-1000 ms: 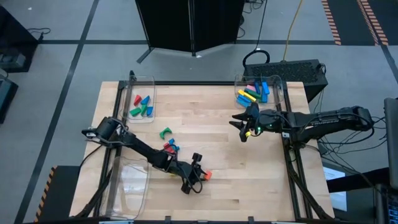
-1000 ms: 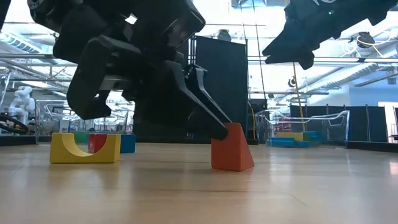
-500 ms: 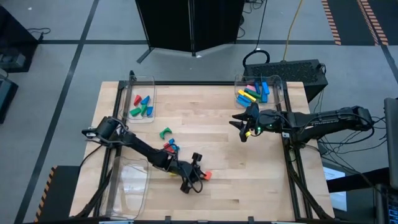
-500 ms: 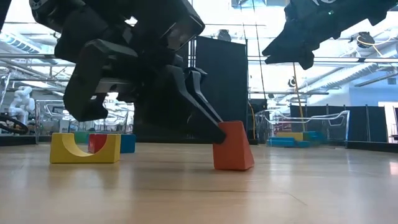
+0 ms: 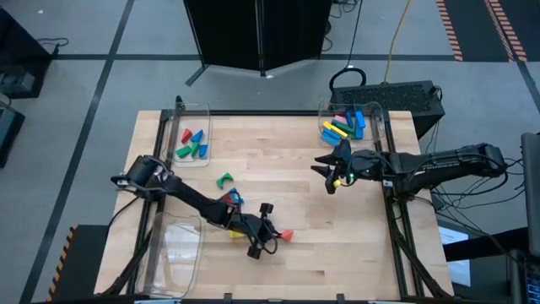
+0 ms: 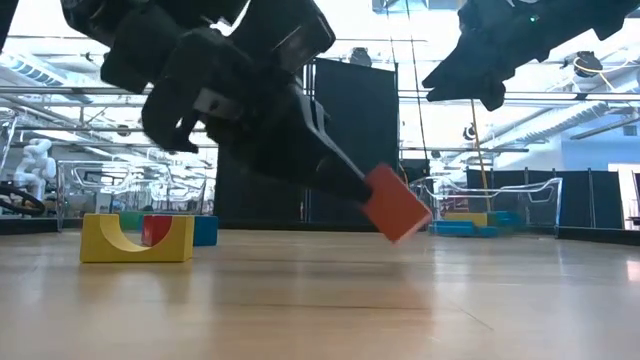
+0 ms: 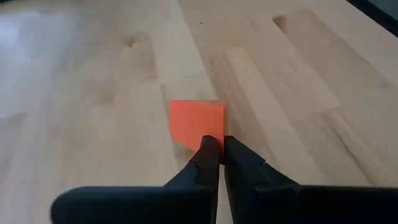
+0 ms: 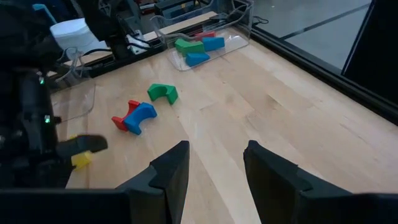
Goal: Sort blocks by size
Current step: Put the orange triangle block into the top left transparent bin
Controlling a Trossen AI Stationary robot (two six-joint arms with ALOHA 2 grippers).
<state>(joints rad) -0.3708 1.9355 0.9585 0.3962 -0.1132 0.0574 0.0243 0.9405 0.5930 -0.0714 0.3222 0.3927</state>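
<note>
My left gripper (image 5: pixel 274 234) is near the table's front middle, shut on a small orange block (image 5: pixel 286 236), which in the low view (image 6: pixel 395 205) hangs tilted just above the wood. My right gripper (image 5: pixel 325 173) hovers open and holds nothing, high over the table's right half next to the far right bin. Loose blocks lie left of centre: a green arch (image 5: pixel 224 180), a red and a blue block (image 5: pixel 231 199), and a yellow arch (image 6: pixel 137 238). My left gripper pinches the orange block's edge nearest the wrist (image 7: pixel 214 138) between its two fingertips (image 7: pixel 208 152). Only the free ends of the fingers are on it. They slant down toward it from the table's left side. The block is lifted clear of the table and tilted.
A clear bin (image 5: pixel 192 135) at the far left holds green, blue and red blocks. A clear bin (image 5: pixel 350 125) at the far right holds longer yellow, blue, pink and green bars. Another clear bin (image 5: pixel 177 249) sits at the near left. Bare wood lies between the arms.
My left gripper has shut on the orange block, risen a little and rolled. The block stood on the table before. It now hangs tipped and clear of the wood, shifted slightly toward the table's right.
</note>
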